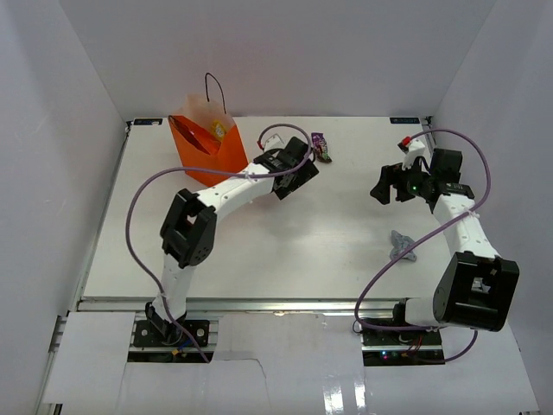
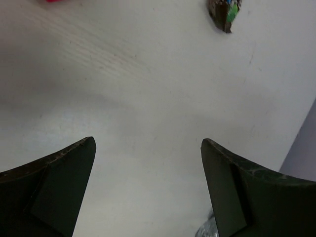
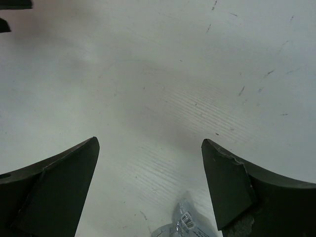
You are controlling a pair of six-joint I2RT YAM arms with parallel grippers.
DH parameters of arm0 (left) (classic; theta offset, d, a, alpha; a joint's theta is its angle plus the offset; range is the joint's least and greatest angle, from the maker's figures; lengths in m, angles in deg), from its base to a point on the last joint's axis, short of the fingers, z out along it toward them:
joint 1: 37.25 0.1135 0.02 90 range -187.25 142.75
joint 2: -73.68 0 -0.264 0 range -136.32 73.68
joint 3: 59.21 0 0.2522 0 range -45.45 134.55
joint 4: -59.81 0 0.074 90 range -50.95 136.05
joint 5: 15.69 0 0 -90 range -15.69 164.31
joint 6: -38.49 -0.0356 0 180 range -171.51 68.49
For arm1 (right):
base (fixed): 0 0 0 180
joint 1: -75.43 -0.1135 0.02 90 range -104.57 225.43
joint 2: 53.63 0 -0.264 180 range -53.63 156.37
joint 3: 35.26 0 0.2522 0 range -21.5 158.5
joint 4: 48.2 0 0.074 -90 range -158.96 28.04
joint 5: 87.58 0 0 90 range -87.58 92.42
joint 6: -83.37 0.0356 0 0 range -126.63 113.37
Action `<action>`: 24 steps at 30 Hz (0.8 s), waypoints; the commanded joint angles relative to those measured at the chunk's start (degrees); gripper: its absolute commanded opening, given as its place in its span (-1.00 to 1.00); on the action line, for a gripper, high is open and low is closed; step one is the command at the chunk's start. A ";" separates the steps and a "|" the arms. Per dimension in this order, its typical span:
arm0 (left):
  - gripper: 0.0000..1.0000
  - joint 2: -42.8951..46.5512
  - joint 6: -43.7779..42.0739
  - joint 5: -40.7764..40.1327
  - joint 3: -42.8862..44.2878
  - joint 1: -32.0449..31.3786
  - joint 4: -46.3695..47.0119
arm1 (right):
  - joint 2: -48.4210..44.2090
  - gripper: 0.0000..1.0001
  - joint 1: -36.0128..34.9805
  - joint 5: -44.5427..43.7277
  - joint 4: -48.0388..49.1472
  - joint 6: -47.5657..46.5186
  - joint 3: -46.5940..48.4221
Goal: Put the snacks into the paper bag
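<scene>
The orange paper bag [image 1: 210,145] is seen standing upright at the far left of the tabletop [image 1: 285,251], with one black cord handle raised above it and a yellow packet [image 1: 217,130] visible inside its mouth. The left end effector [image 1: 301,173] is held just to the right of the bag. In the left wrist view its fingers [image 2: 59,187] are spread wide with almost only bare surface between them, so nothing is gripped. A dark purple sweet [image 1: 321,147] is found lying flat on the tabletop just beyond this end effector (a green patch shows on its wrapper in the wrist view). The right end effector [image 1: 390,188] is positioned over the right side of the tabletop, well apart from the bag. Its fingers [image 3: 54,192] are likewise set wide apart, and nothing is held between them. A silver-grey wrapper [image 1: 403,245] is seen lying on the tabletop nearer the arm bases than the right end effector, beside the right forearm. In the right wrist view a crinkly silvery wrapper with a barcode is caught at the bottom edge, between the two fingers; whether it is touched cannot be told.
</scene>
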 commanded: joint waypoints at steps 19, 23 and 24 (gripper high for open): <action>0.73 -23.33 -1.94 -9.28 25.61 10.50 -14.19 | 3.33 0.80 1.79 5.54 2.79 1.15 1.28; 0.64 -25.97 -3.87 -10.26 28.33 11.47 -14.10 | 3.50 0.80 1.70 6.07 2.88 1.33 1.81; 0.61 -26.50 -4.74 -10.34 29.47 11.82 -14.01 | 3.50 0.81 1.79 6.07 2.79 1.42 1.90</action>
